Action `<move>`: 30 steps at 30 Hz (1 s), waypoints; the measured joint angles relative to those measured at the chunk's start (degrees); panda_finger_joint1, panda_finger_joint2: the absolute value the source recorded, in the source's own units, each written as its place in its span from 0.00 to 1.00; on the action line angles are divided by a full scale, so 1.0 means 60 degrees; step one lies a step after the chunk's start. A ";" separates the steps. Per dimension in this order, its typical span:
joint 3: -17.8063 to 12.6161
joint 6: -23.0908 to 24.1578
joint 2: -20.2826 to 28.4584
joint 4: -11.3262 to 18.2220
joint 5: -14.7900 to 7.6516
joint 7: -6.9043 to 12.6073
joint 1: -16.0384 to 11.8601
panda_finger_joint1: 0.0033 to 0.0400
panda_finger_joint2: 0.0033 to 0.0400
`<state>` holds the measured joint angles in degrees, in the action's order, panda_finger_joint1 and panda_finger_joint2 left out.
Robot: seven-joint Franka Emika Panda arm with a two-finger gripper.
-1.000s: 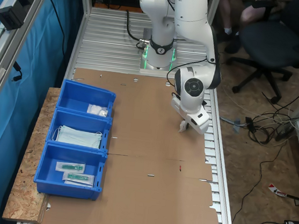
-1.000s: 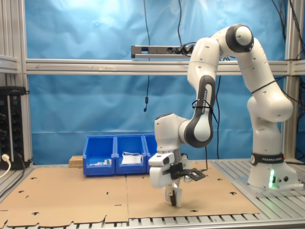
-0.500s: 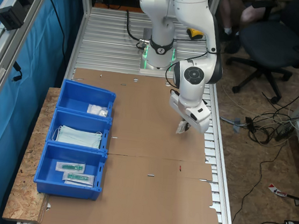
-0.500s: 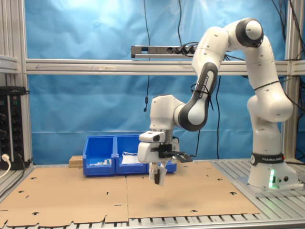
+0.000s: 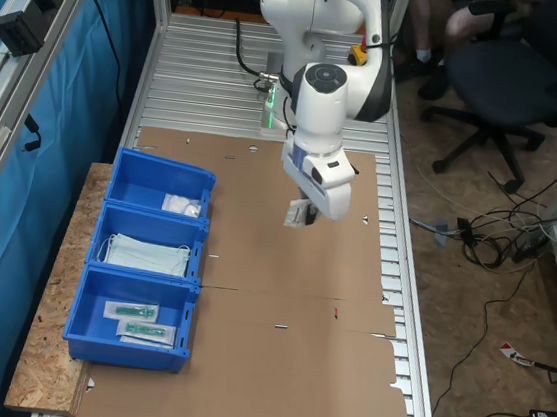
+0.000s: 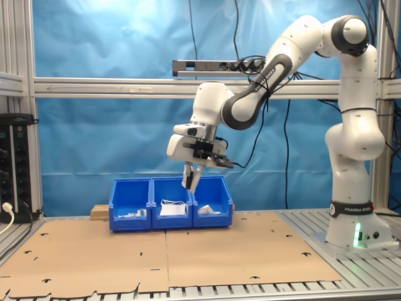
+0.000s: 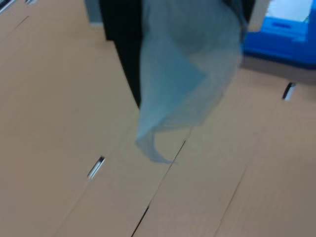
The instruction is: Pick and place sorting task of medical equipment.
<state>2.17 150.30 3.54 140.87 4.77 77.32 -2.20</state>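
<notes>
A: First exterior view?
B: White arm's pincer up off the brown cardboard surface, clamped on a small flat white sachet, near the row of blue plastic bins.

A: Second exterior view?
B: Sachet hangs in the pincer, in front of the bins.

A: Wrist view?
B: Blurry; sachet dangles over cardboard.

Three blue bins are set in a row along the edge of a brown cardboard sheet. Pale blue face masks are held in the middle bin, and long clear packets with green parts in the end one. A black office chair is seen beyond the table.
</notes>
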 joint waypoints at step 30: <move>-0.2841 -0.2236 0.0747 -0.0140 0.0000 -0.1219 -0.1581 0.08 0.08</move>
<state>-14.87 136.89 8.02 140.04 4.77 70.01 -11.69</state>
